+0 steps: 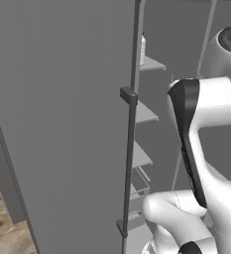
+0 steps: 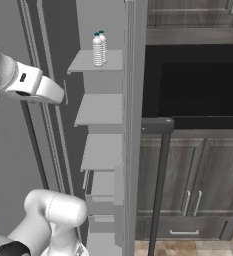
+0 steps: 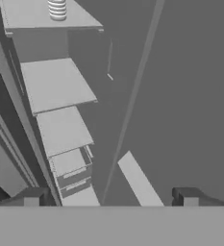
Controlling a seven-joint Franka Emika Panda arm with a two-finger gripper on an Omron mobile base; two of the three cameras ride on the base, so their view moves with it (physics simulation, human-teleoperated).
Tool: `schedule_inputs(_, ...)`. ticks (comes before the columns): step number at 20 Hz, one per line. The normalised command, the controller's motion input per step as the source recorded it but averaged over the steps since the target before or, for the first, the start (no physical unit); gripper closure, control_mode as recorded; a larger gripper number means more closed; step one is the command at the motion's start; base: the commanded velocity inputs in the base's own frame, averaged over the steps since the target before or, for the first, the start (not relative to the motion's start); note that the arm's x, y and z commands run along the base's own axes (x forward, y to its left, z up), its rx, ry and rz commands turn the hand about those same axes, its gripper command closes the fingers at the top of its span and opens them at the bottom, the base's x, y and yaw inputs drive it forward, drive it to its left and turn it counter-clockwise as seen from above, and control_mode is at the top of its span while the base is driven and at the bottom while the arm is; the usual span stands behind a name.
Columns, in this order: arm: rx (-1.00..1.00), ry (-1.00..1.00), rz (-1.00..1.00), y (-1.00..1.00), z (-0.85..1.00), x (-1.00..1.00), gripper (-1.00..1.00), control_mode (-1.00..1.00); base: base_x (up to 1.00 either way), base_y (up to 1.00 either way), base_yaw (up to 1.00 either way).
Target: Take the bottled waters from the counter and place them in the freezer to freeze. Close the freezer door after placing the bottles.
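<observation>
Freezer door (image 1: pixel 62 124) stands swung open at left, its long bar handle (image 1: pixel 131 129) on the edge. Right of it, both bottled waters (image 2: pixel 99 49) stand together on the freezer's top shelf (image 2: pixel 85 62). Gripper (image 3: pixel 108 197) is spread wide, empty.

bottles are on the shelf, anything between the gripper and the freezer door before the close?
Nothing visible. The open gripper faces the freezer door inner side directly; both bottled waters stand on the top shelf, away from it.

We log one arm (image 1: pixel 206 149): glossy white rounded shells, black joint bands, dark round cap with faint markings; tool (image 3: pixel 108 197) fingertips dark, square-ended.
</observation>
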Motion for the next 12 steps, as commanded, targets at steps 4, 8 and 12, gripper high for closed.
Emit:
schedule_inputs(4, 0.14, 0.23, 0.0, 0.0, -0.39, -0.38, -1.0, -1.0, 0.0, 0.0, 0.0)
schedule_inputs(8, 0.14, 0.16, 0.0, 0.05, -0.35, -0.27, -1.0, -1.0, 0.0, 0.0, 0.0)
schedule_inputs(12, 0.19, 0.06, 0.02, 0.1, -0.32, -0.23, -1.0, -1.0, 0.0, 0.0, 0.0)
